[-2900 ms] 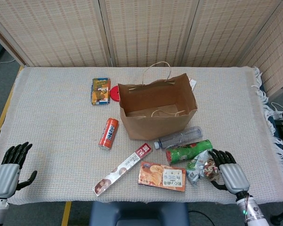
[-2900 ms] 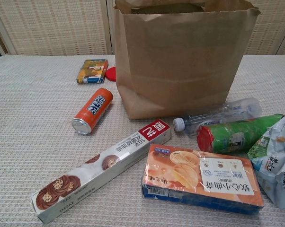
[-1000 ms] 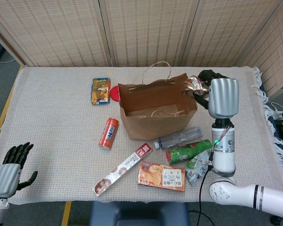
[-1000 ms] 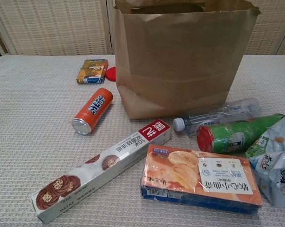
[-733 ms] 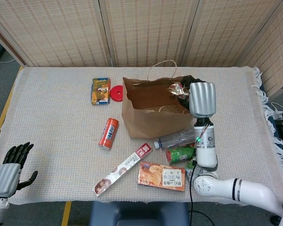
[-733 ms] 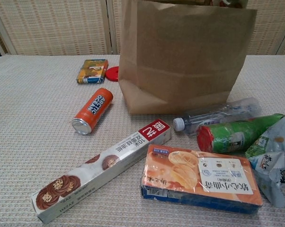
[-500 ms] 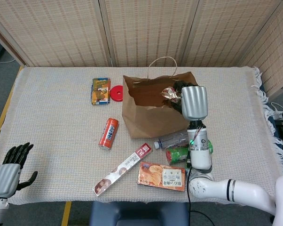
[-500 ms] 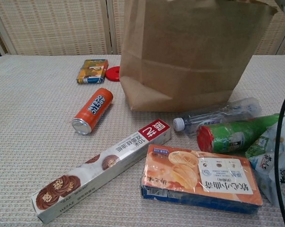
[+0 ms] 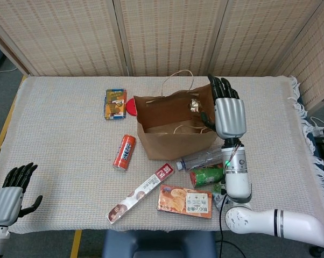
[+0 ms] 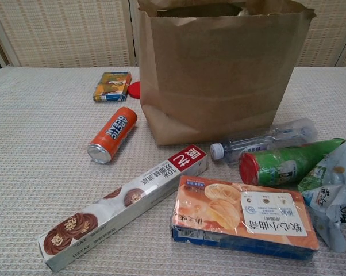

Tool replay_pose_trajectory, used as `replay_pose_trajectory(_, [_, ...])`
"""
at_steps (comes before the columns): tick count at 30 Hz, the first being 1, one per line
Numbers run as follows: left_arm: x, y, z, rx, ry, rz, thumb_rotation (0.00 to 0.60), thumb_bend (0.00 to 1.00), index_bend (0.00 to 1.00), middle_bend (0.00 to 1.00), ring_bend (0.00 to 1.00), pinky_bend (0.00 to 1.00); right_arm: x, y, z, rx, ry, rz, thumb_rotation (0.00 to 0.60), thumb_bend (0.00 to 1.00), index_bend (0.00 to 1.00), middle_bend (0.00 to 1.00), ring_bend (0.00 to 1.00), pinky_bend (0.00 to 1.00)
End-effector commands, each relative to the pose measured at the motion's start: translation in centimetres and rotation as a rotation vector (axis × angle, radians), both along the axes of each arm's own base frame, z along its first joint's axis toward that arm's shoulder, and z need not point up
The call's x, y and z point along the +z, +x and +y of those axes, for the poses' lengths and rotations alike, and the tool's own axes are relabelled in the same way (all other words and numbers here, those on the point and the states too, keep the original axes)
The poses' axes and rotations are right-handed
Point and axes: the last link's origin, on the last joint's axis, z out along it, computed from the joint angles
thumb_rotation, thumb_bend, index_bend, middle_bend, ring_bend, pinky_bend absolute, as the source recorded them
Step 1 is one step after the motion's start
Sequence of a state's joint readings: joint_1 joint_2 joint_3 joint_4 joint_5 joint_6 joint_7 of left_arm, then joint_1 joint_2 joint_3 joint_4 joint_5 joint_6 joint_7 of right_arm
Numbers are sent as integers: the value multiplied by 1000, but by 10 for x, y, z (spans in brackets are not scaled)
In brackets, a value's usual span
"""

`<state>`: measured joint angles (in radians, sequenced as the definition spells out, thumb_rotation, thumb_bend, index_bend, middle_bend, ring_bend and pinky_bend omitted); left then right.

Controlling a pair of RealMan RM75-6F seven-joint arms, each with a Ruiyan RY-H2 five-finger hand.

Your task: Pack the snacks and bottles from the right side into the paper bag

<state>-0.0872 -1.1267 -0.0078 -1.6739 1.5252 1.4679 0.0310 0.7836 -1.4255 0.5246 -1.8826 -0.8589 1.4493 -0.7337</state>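
My right robot hand (image 9: 229, 115) is over the paper bag's (image 9: 175, 129) right rim, fingers spread, holding nothing; a shiny wrapper (image 9: 194, 104) shows inside. Left robot hand (image 9: 8, 194) idle, released, near-left tabletop (image 9: 65, 145) edge. Bottle (image 9: 204, 158), green can (image 9: 208, 175) etc. lie near the bag.

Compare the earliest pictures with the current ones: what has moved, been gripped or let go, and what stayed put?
The right hand rose from the table's right edge to above the paper bag, carrying a shiny snack packet, and has opened over it. The left hand, orange can and other items stayed put.
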Motion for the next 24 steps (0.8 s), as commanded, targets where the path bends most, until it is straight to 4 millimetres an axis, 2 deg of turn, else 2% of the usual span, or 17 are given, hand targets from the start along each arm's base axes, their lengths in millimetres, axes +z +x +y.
replay_pose_trajectory(1, [0, 0, 0, 3, 0, 1, 600, 338, 0, 0, 0, 20, 18, -7, 12, 34, -2, -34, 600, 189, 0, 106, 42, 246])
replay_pose_trajectory(4, [0, 0, 0, 4, 4, 4, 600, 338, 0, 0, 0, 20, 32, -17, 29, 63, 35, -47, 600, 189, 0, 106, 42, 245])
replay_pose_trajectory(9, [0, 0, 1, 5, 5, 8, 600, 339, 0, 0, 0, 20, 41, -26, 46, 87, 79, -41, 600, 183, 0, 106, 42, 237])
replay_pose_trajectory(12, [-2, 0, 1, 3, 5, 21, 600, 338, 0, 0, 0, 20, 46, -57, 94, 129, 214, 66, 600, 150, 0, 106, 42, 236])
replay_pose_trajectory(14, [-3, 1, 1, 2, 5, 28, 600, 339, 0, 0, 0, 20, 49, -75, 115, 158, 284, 108, 600, 143, 0, 106, 42, 237])
replay_pose_trajectory(19, [-5, 1, 2, 8, 6, 38, 600, 339, 0, 0, 0, 20, 44, -109, 151, 207, 427, 167, 600, 140, 0, 106, 43, 237])
replay_pose_trajectory(22, [-5, 0, 2, 10, 7, 42, 600, 339, 0, 0, 0, 21, 35, -124, 166, 217, 487, 190, 600, 140, 10, 106, 53, 240])
replay_pose_trajectory(24, [-5, 0, 2, 11, 6, 42, 600, 338, 0, 0, 0, 20, 28, -134, 174, 210, 531, 210, 600, 140, 50, 113, 74, 256])
